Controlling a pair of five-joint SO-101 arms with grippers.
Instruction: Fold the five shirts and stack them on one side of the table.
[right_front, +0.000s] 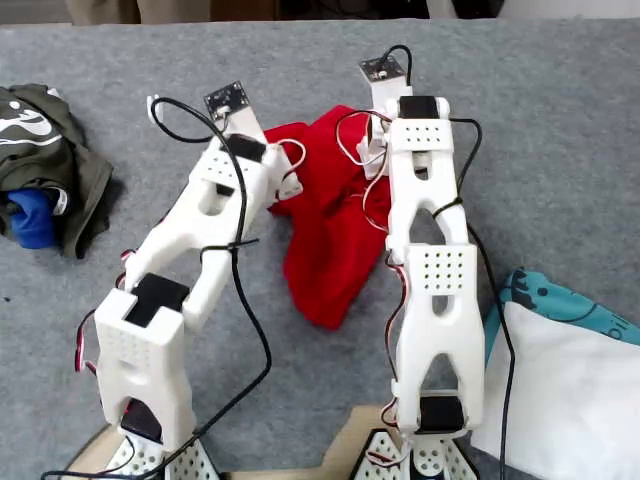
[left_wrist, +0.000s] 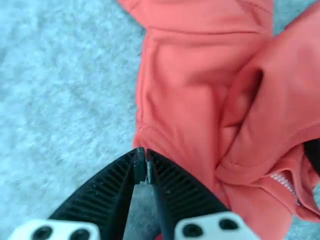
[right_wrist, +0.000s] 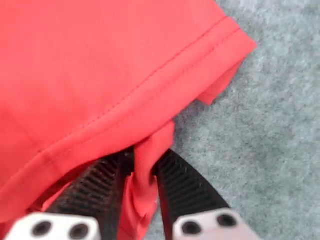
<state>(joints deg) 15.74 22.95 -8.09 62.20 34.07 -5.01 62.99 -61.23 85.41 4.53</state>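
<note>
The right gripper (right_wrist: 142, 161) pinches a fold of the red shirt (right_wrist: 100, 70), the left gripper (left_wrist: 143, 163) sits closed at its hem, and the shirt's white tag (left_wrist: 283, 183) is too blurred to read.

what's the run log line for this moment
left gripper shut at red shirt edge | right gripper shut on red shirt | red shirt crumpled, unfolded | dark heap far left | white and teal shirts near right

No readable text, number or sign anywhere.

- Crumpled olive-green shirt (right_front: 60, 150): white graphic, curved shapes only, no letters made out.
- Teal printed cloth (right_front: 545, 295): dark marks, illegible.
- Bright red shirt (left_wrist: 200, 100): small white tag (left_wrist: 283, 183), too blurred to read.
</note>
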